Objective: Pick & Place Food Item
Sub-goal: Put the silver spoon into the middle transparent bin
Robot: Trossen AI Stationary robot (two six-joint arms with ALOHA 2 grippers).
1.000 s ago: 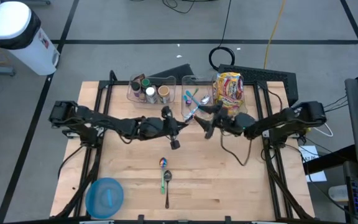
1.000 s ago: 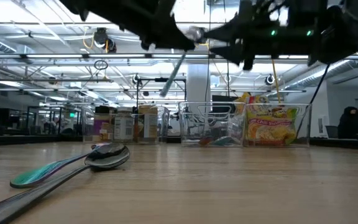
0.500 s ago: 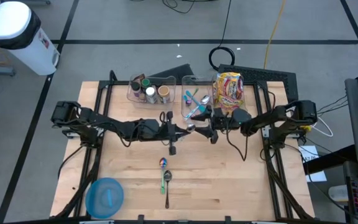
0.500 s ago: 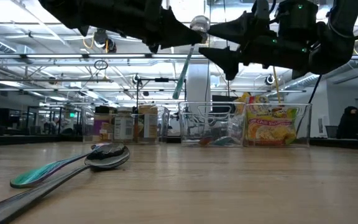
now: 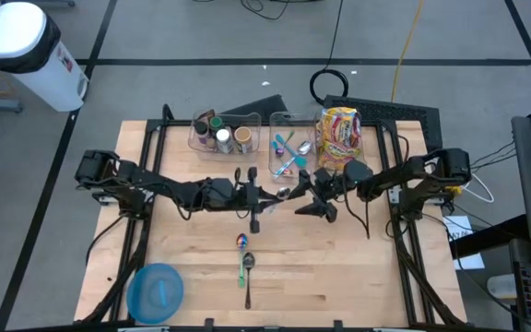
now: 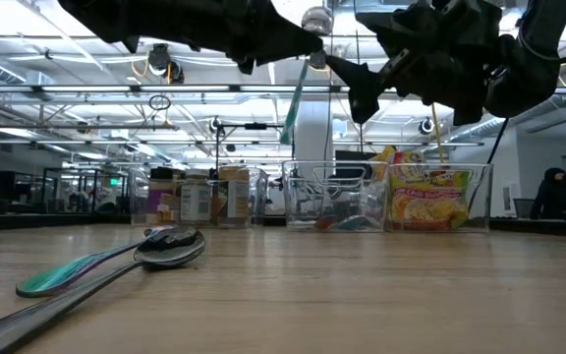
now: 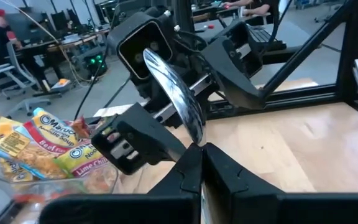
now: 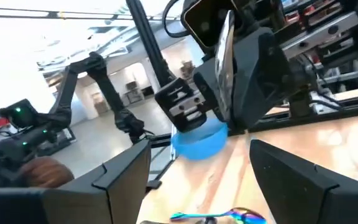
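Overhead, left hand (image 5: 267, 193) pinches a spoon (image 5: 285, 191) midair.

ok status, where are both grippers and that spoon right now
Left gripper shut on shiny metal spoon with teal handle, held above mid-table. Right gripper open, facing it close, not touching. Spoon's bowl between them.

Mid tabletop (image 5: 358, 267) crowded: left tool (image 5: 279, 193) and right tool (image 5: 306, 202) nearly tip to tip. Bins (image 5: 289, 148) block the far edge. Two spoons (image 5: 246, 267) near centre, blue bowl (image 5: 155, 290) near-left. Near-right side open.
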